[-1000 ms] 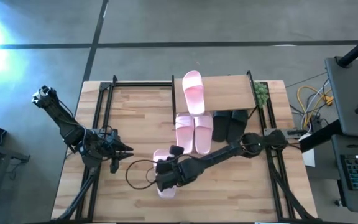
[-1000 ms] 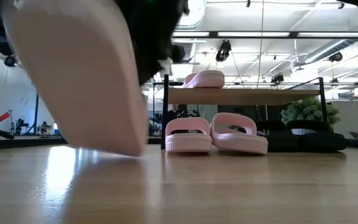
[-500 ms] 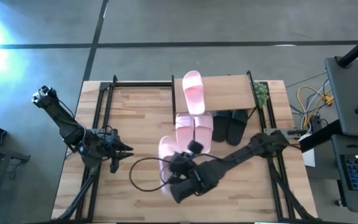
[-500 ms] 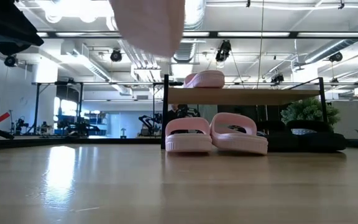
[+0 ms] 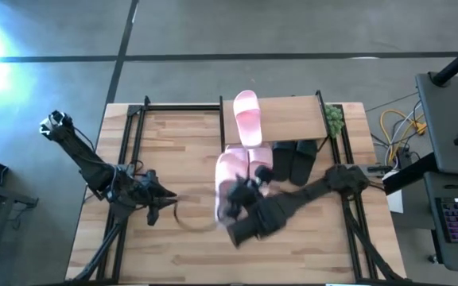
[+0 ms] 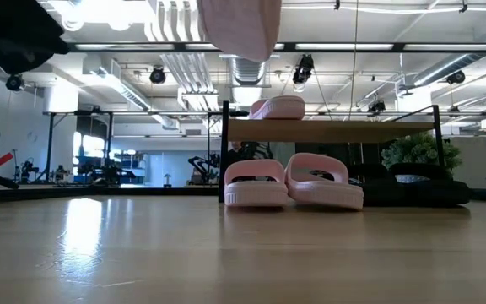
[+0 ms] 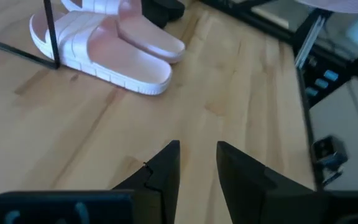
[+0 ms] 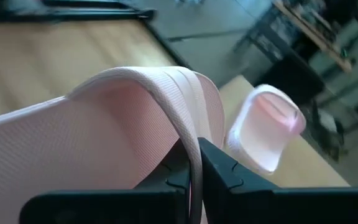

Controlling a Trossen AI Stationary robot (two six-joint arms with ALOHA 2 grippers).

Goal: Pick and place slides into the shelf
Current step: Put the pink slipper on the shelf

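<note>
**Pink slide riding in the air toward the shelf**

A light pink slide [image 5: 229, 176] is hanging above the surface [image 5: 173, 143], its strap pinched between the pressed-together fingers of the right end effector [image 8: 194, 163]. The shelf [image 5: 293, 117] is lying just beyond it on the far side, one pink slide on top [image 5: 247, 117], a pink pair [image 6: 292, 181] and a black pair [image 5: 294, 159] beneath. The carried slide's long axis is pointing roughly toward the shelf. The left end effector [image 7: 197, 163], fingers spread and holding nothing, is waiting at the left, farther off. In the high view the held slide is blurring and partly covering the pair below.
</note>
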